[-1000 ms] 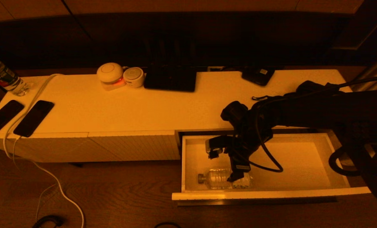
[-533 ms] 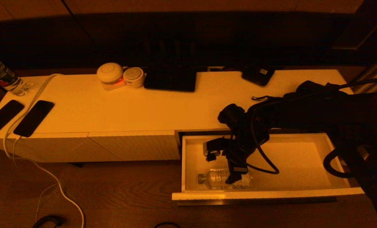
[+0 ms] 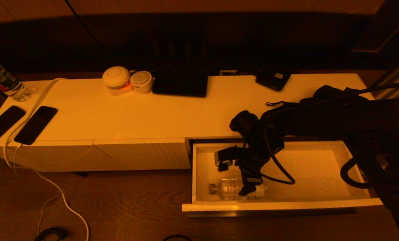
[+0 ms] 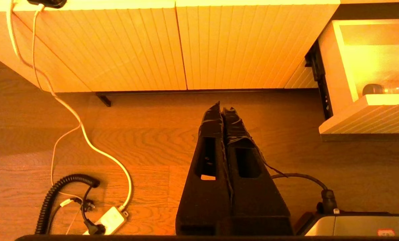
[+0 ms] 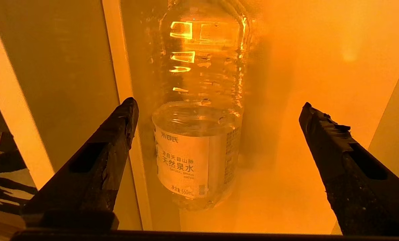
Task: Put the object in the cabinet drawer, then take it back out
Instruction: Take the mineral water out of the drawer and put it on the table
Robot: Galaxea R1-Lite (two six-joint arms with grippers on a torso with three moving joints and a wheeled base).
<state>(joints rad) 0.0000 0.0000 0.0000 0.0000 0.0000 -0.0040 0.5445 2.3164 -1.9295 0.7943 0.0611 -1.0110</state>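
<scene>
A: What is being changed around the drawer (image 3: pixel 283 204)?

B: The right gripper (image 5: pixel 219 113) is being eased slightly toward the drawer's left wall, compared with a second ago, and the arm is being drawn in a little with it. The bottle (image 3: pixel 234 189) is not being shifted at all; it is lying on its side just inside the drawer's front lip, toward the left end.

A: And the claw?

B: It is being held spread wide, with one finger (image 5: pixel 95 160) over the drawer's front wall and the other (image 5: pixel 340 150) over the drawer floor. The bottle is lying between them and nothing is being pinched. The put-in half appears to be done; whether the arm is being backed off or lined up for the take-out cannot be told.

A: How is the bottle likely to be handled?

B: It is clear, thin plastic with ridged shoulders, a paper label and a dark cap (image 4: pixel 373 89). A round body on a smooth pale floor is likely to be rolled if only one finger touches it.

A: Beyond the drawer?

B: Its front is finely ribbed, like the panels (image 4: pixel 152 47) beside it. The left gripper (image 4: pixel 223 110) is being kept parked low over the wood floor (image 4: pixel 145 140), left of the drawer, its fingers pressed together. Further back, on the cabinet top (image 3: pixel 145 113), two phones (image 3: pixel 36 124) and round devices (image 3: pixel 116 77) are lying.
</scene>
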